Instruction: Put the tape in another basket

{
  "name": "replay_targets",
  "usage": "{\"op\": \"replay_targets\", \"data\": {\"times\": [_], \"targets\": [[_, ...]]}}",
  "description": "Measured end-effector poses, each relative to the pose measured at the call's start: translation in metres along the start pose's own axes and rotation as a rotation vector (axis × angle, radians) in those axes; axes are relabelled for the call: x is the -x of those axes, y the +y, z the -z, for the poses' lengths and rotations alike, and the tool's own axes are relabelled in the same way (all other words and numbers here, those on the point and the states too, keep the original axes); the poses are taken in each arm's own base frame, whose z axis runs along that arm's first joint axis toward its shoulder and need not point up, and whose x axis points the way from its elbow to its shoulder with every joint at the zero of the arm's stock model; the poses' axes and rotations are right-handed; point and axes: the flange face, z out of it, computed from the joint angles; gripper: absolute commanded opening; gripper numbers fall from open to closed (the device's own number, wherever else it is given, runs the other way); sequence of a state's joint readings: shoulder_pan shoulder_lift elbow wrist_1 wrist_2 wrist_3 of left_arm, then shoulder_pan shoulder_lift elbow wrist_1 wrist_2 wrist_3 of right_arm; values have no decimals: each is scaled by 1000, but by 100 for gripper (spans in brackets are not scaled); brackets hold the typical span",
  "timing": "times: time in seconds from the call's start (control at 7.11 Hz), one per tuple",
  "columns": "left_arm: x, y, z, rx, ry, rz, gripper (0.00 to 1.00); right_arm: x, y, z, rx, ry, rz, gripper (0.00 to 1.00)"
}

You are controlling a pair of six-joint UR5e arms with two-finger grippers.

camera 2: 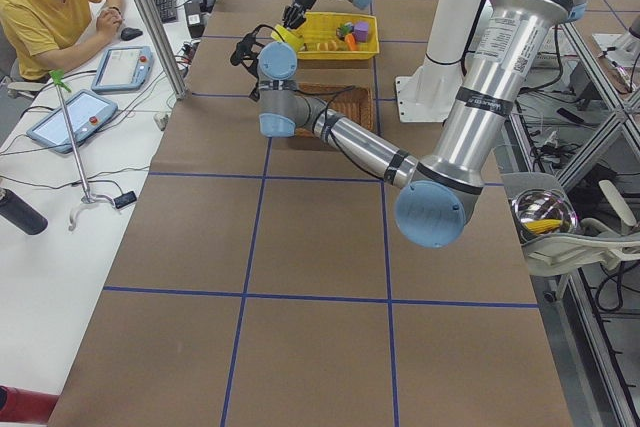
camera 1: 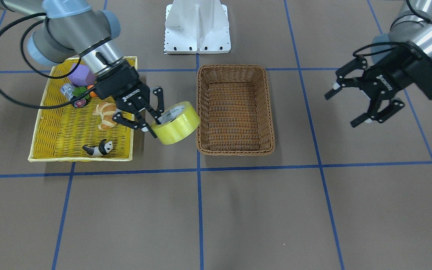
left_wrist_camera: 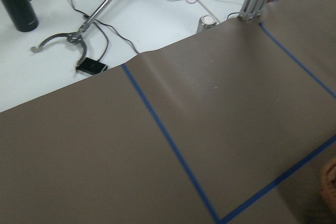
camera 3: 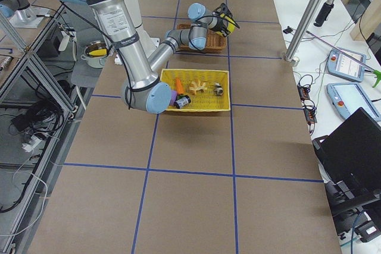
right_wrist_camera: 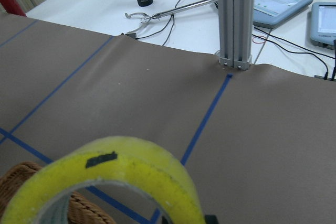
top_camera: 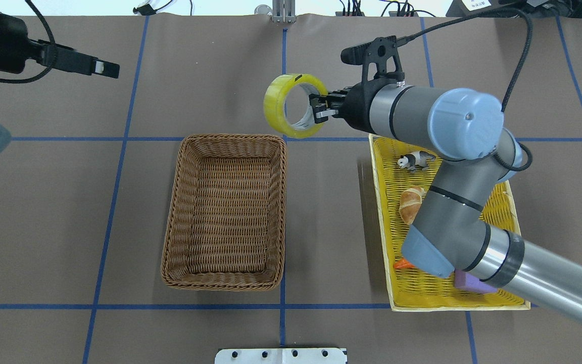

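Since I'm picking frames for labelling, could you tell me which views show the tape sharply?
Front-facing view: the tape is crisp in the right claw, with mild sheen. Right wrist view: the tape is cropped at the bottom edge and slightly soft. Left wrist view: no tape, soft throughout.

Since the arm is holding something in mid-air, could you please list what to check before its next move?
1. Grip on tape: ok, right gripper is closed on its wall.
2. Tape lifted clear of yellow basket: ok.
3. Tape above brown basket: not ok, it hangs beside the rim.
4. Room in brown basket: ok, nothing shows inside.
5. Left gripper out of the way: ok, open, off to the side.
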State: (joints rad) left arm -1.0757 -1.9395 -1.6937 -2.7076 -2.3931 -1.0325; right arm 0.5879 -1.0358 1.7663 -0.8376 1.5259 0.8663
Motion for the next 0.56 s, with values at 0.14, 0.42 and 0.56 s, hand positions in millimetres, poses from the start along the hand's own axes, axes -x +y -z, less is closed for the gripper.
{"op": "replay_targets", "data": {"times": [0.14,0.42,0.56], "targets": [[-17,1,-9,-5,50,23,99,32,6,-2,-35,-17,-15,0],[-34,11,-34,-21,86,33,99,76,13,-4,-72,-36,-28,0],[-39,17,-47,-32,90,36,99,87,15,-6,-67,-23,-24,0]]}}
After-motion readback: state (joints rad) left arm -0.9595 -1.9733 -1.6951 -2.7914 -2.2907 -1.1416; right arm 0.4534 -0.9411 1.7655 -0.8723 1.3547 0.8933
